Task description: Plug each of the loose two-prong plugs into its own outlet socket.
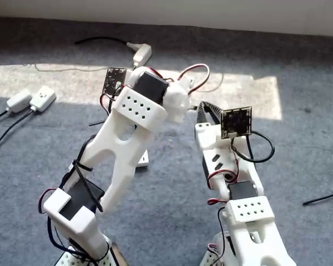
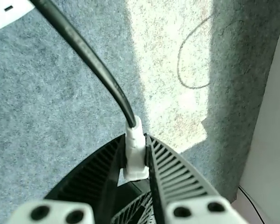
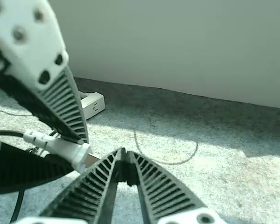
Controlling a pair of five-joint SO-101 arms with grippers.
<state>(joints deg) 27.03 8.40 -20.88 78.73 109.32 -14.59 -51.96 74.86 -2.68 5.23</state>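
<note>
My left gripper (image 2: 136,140) pinches plug (image 2: 135,161) above carpet (image 2: 46,116); right gripper (image 3: 126,158) pressed together, empty, just beside. Outlets (image 1: 43,98) close together, 9 o'clock. Risk: cord (image 2: 84,51) drag twists plug in my pinch, prongs miss slots.

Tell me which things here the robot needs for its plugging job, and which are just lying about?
For the job:
- white plug on its black cable, held in the left gripper
- outlet socket near the wall
- two white outlet blocks

Just lying about:
- thin loose wire on the grey carpet
</note>
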